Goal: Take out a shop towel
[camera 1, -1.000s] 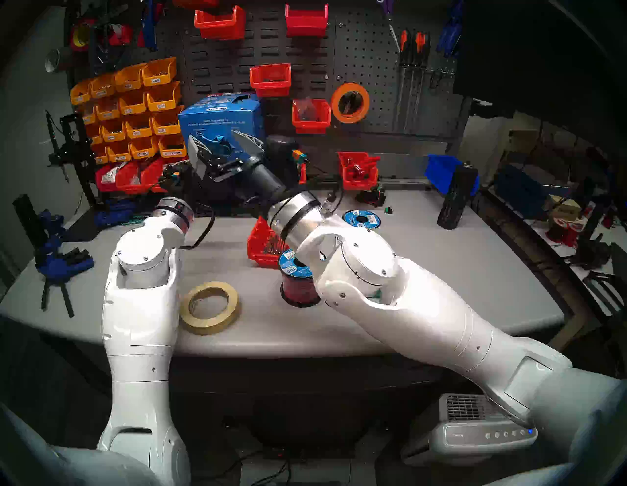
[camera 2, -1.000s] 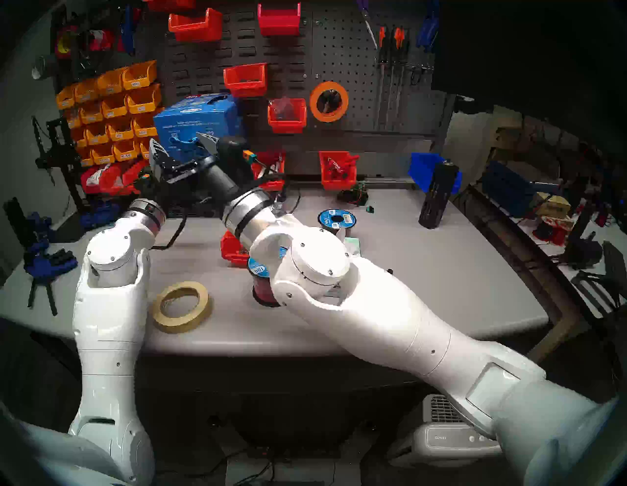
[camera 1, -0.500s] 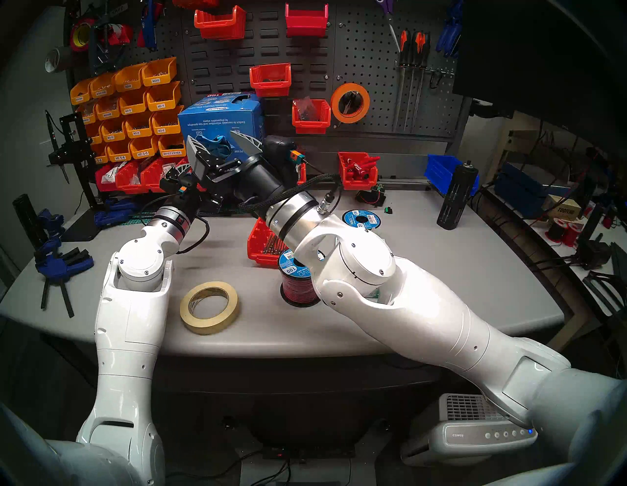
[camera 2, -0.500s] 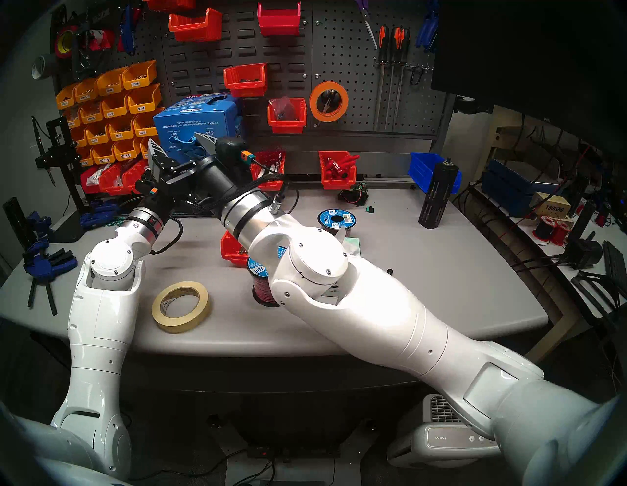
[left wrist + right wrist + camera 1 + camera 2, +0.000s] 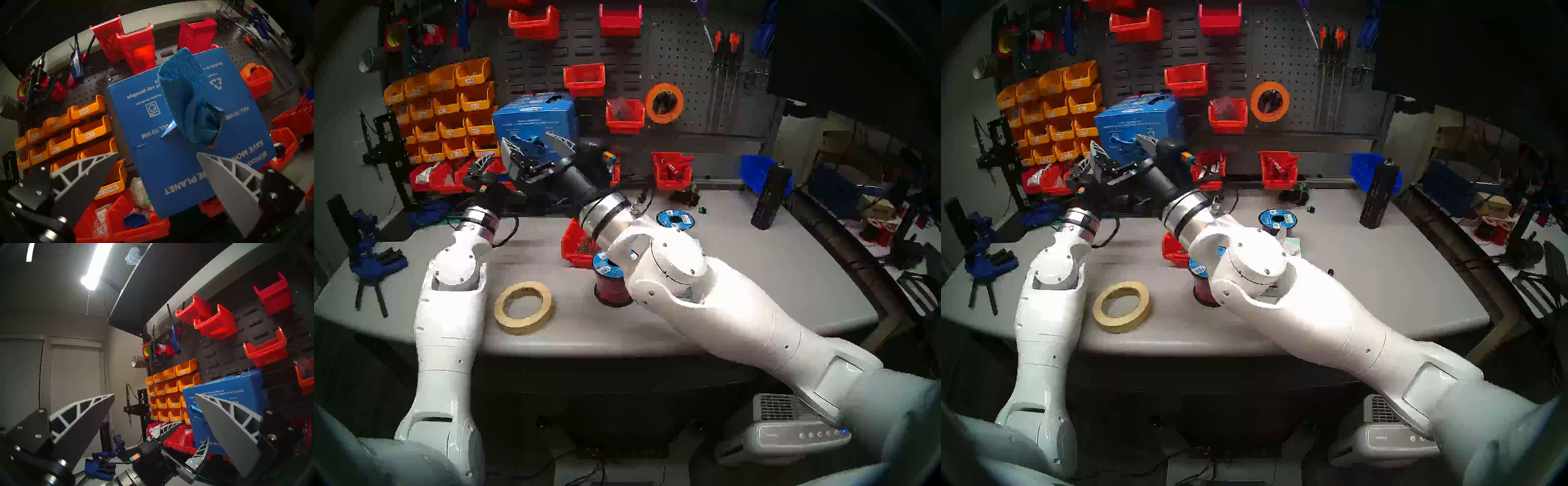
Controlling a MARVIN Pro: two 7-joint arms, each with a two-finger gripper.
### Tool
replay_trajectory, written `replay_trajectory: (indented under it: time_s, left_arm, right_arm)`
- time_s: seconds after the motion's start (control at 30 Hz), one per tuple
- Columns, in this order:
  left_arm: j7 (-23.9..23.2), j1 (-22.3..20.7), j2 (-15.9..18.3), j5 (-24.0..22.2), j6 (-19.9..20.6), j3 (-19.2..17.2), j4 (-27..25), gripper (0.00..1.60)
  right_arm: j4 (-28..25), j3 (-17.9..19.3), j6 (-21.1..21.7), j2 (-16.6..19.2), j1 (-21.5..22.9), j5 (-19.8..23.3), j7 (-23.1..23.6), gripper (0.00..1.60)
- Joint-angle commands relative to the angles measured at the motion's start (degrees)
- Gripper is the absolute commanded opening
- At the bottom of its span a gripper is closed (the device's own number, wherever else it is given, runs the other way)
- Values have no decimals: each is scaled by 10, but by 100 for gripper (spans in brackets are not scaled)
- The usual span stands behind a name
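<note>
Room: your left gripper [image 5: 157, 157] is spread wide, just short of the blue carton [image 5: 169, 166].
Right gripper [image 5: 154, 397]: wide apart too, holding nothing.
Shop towel [image 5: 185, 95]: crumpled, blue, sticking out of the carton's slot, seemingly untouched.

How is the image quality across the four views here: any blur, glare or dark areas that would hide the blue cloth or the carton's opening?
Both head views: soft and blocky, carton print unreadable, dark fisheye rim. Left wrist: sharpest, shop towel weave and blue carton lettering legible, edges dim. Right wrist: ceiling light blows out the upper left, and the right end effector's finger covers the lower right of the carton face.
</note>
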Motion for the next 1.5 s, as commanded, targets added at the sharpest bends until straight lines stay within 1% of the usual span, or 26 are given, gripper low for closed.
replay_trajectory:
  time_s: [0.0, 0.03, 0.07, 0.1, 0.2, 0.23, 0.27, 0.3, 0.33, 0.5, 0.53, 0.57, 0.6, 0.8, 1.0, 1.13, 1.4, 1.43, 1.47]
  left_arm:
    - [-28, -19, 20, -30, -66, 5, 14, 160]
    - [-34, -20, 22, -34, -86, 5, 24, 160]
    - [-39, -19, 26, -33, -74, 8, 20, 160]
    - [-43, -20, 26, -35, -94, 7, 28, 160]
    - [-52, -24, 29, -41, -114, 9, 38, 160]
    - [-57, -26, 30, -44, -131, 9, 46, 160]
    - [-60, -27, 31, -46, -126, 10, 45, 160]
    - [-64, -30, 33, -47, -146, 11, 53, 160]
    - [-65, -32, 33, -49, -148, 12, 56, 160]
    - [-81, -47, 36, -58, -199, 18, 82, 160]
    - [-82, -49, 36, -59, -200, 19, 83, 160]
    - [-84, -53, 38, -56, -212, 20, 89, 160]
    - [-87, -55, 38, -59, -216, 21, 92, 160]
    - [-104, -63, 49, -58, -222, 29, 94, 160]
    - [-111, -76, 60, -51, -207, 30, 94, 160]
    - [-111, -83, 63, -51, -183, 24, 89, 160]
    - [-111, -87, 58, -87, -71, 4, 42, 160]
    - [-111, -88, 58, -89, -64, 3, 37, 160]
    - [-112, -87, 58, -92, -41, 1, 26, 160]
  right_arm:
    - [-9, 9, -9, -13, 12, -3, -2, 160]
    - [-8, 9, -9, -14, 12, -3, -2, 160]
    - [-8, 9, -9, -14, 12, -3, -1, 160]
    - [-8, 9, -9, -14, 12, -4, -2, 160]
    - [-7, 10, -10, -13, 10, -5, -2, 160]
    - [-7, 10, -11, -13, 10, -6, -2, 160]
    - [-7, 10, -11, -13, 10, -7, -3, 160]
    - [-7, 10, -11, -13, 10, -7, -3, 160]
    - [-7, 10, -11, -13, 10, -7, -3, 160]
    - [-8, 10, -12, -14, 9, -10, -5, 160]
    - [-8, 10, -13, -14, 9, -10, -5, 160]
    - [-9, 10, -12, -14, 9, -10, -6, 160]
    - [-9, 9, -12, -15, 8, -11, -7, 160]
    - [-12, 9, -14, -12, 7, -13, -11, 160]
    - [-15, 8, -14, -11, 6, -14, -14, 160]
    - [-17, 7, -13, -10, 7, -14, -16, 160]
    - [-15, 7, -12, -12, 8, -13, -16, 160]
    - [-14, 7, -12, -12, 8, -13, -16, 160]
    - [-13, 6, -12, -12, 8, -13, -16, 160]
